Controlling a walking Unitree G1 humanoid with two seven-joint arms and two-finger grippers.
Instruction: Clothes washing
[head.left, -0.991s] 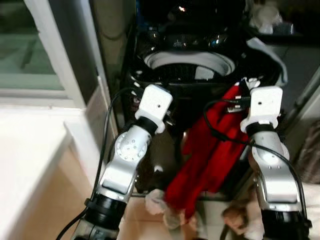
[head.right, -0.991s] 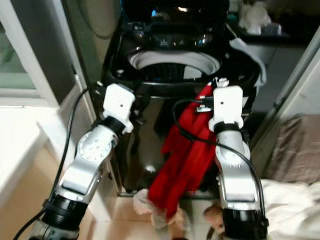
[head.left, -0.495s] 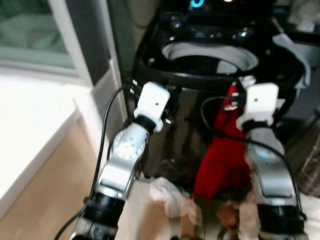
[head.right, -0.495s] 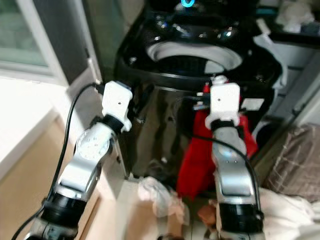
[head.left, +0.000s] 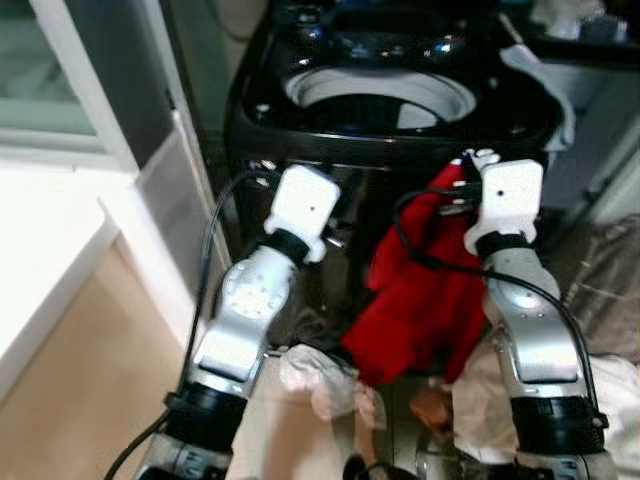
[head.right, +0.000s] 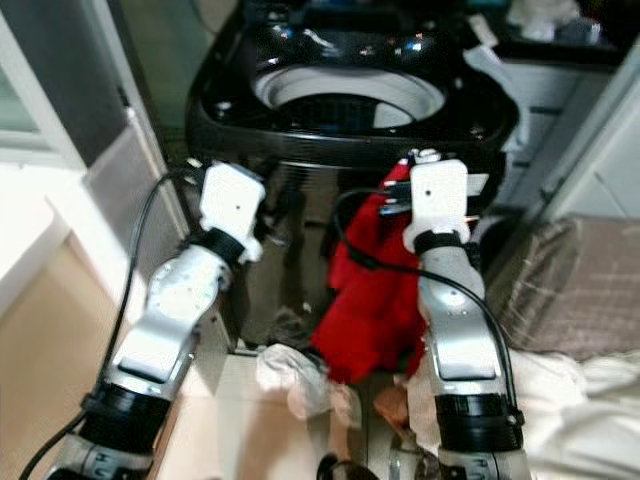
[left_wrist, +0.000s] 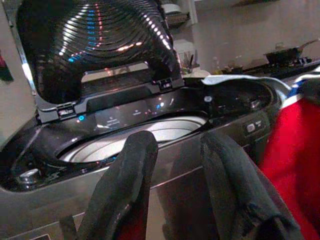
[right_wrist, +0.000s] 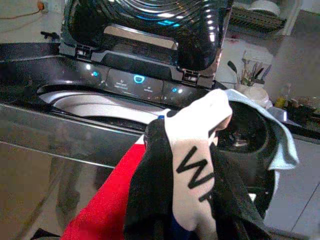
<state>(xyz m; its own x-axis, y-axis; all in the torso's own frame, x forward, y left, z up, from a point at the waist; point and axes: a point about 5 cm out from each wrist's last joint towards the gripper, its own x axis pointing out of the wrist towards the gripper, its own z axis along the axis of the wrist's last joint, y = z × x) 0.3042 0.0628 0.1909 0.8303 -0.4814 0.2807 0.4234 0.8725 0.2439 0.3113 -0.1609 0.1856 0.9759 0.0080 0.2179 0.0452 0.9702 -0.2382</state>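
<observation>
At floor level, near the robot's feet, a pale heap of loose clothes (head.left: 325, 380) lies on the tiles unwashed, so by my judgement the loading has barely started. Above them the right gripper (right_wrist: 192, 165) is clamped on a red garment (head.left: 420, 300) with a white printed part, hanging just short of the washing machine (head.left: 390, 110); the left gripper (left_wrist: 172, 150) holds nothing, its fingers narrowly parted. Farther back the lid (left_wrist: 95, 40) stands raised over the drum opening (head.left: 380, 95), a grey cloth (head.left: 545, 90) drapes one corner, and a kitchen counter (left_wrist: 285, 62) lies behind.
</observation>
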